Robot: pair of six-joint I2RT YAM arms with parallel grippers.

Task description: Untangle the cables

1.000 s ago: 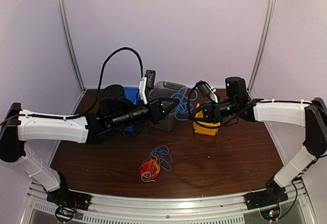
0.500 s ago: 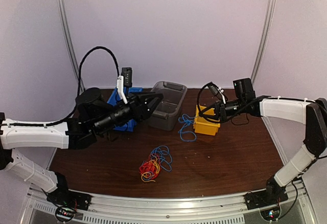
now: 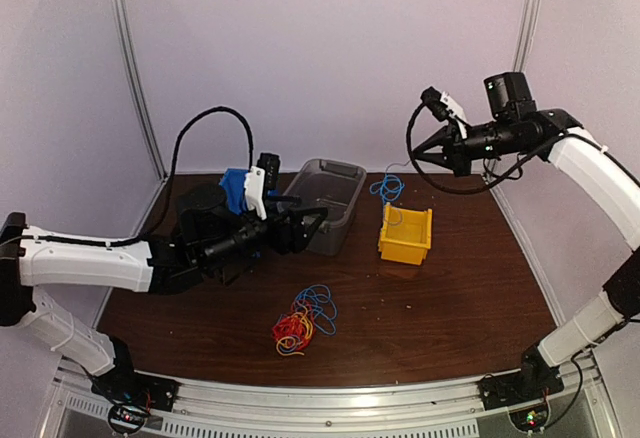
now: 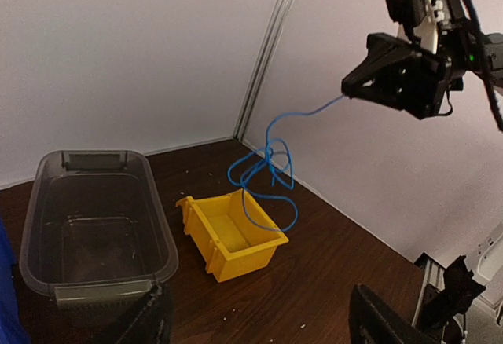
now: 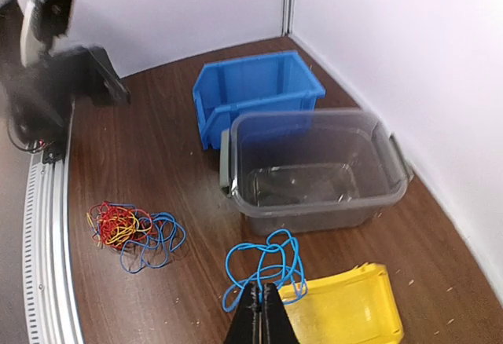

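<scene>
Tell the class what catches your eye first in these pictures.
A blue cable dangles in the air from the right arm's jaws, held high near the yellow bin. Nearer the front of the table lies a tangle of red, yellow and blue cables.

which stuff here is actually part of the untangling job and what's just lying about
Job: blue cable hanging from the right gripper; tangled cable bundle.
Lying about: yellow bin, grey tub, blue bin.

There are three containers: one yellow bin (image 3: 404, 250), one blue bin (image 5: 259, 104), one grey tub (image 5: 314, 217). One tangled cable bundle (image 3: 303, 320), one separate blue cable (image 3: 386, 188).
</scene>
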